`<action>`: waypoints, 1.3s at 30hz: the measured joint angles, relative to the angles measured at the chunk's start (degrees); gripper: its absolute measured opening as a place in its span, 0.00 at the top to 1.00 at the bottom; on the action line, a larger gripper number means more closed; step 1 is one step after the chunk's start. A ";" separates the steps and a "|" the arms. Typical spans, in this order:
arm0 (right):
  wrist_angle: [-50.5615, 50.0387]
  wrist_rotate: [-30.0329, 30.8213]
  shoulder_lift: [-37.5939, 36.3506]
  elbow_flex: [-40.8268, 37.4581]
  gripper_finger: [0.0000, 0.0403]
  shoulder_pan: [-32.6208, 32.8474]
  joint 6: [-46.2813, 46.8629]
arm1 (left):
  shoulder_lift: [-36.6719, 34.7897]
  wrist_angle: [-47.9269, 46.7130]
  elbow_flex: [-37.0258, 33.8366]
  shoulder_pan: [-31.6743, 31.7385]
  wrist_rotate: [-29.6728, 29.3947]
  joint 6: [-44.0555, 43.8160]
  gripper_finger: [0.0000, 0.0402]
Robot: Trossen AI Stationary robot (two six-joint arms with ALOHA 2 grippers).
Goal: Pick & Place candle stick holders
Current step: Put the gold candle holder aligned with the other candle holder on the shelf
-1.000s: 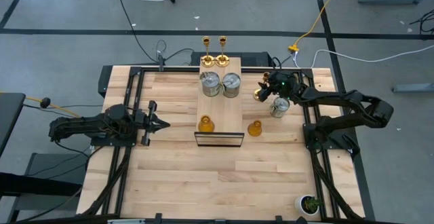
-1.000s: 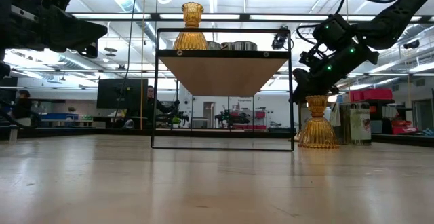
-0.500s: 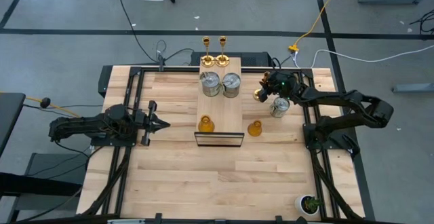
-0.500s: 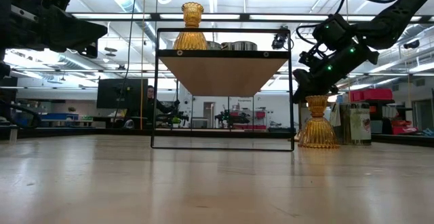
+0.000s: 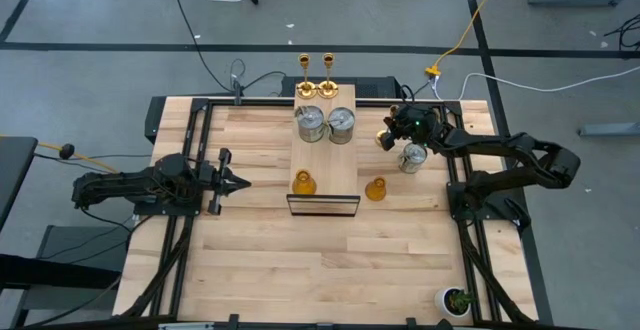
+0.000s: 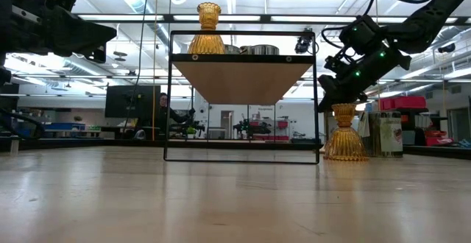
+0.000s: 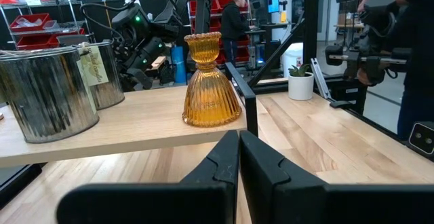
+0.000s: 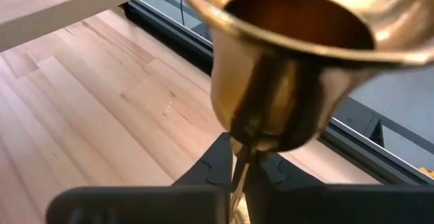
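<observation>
A raised wooden shelf (image 5: 345,173) carries two gold candlesticks (image 5: 316,88), two silver cans (image 5: 326,125) and an amber holder (image 5: 303,182). A second amber holder (image 5: 375,189) and a silver can (image 5: 412,158) stand on the table right of the shelf. My right gripper (image 5: 385,139) is between them and the table's far edge, shut on a third gold candlestick (image 8: 291,47). My left gripper (image 5: 243,181) is shut and empty, left of the shelf. My right gripper pinches the gold candlestick's thin stem (image 8: 239,164), just under its cup, between its two fingers. The fingers slant down at it from the table's right side and lie across the stem. The candlestick's base is partly hidden by the gripper.
The shelf's black frame (image 6: 317,96) stands close to the left of my right gripper. A small potted plant (image 5: 457,301) sits at the table's near right corner. A person (image 7: 413,54) stands beyond the table's right edge. Bare wood lies along the near side.
My right gripper has shut on the gold candlestick's stem and has stayed where it was.
</observation>
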 joint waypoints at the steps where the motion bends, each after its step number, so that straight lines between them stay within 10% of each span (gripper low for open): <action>1: 0.01 0.01 0.00 0.00 0.95 -0.01 0.01 | 0.00 0.02 0.00 0.00 0.01 -0.01 0.95; 28: 2.34 0.15 -4.54 0.26 0.97 -0.01 -0.16 | 0.00 0.02 0.00 -0.01 0.00 0.00 0.95; 39: -14.57 0.15 -6.67 14.98 0.97 -0.01 -4.05 | 0.00 0.00 0.00 0.00 0.00 -0.02 0.95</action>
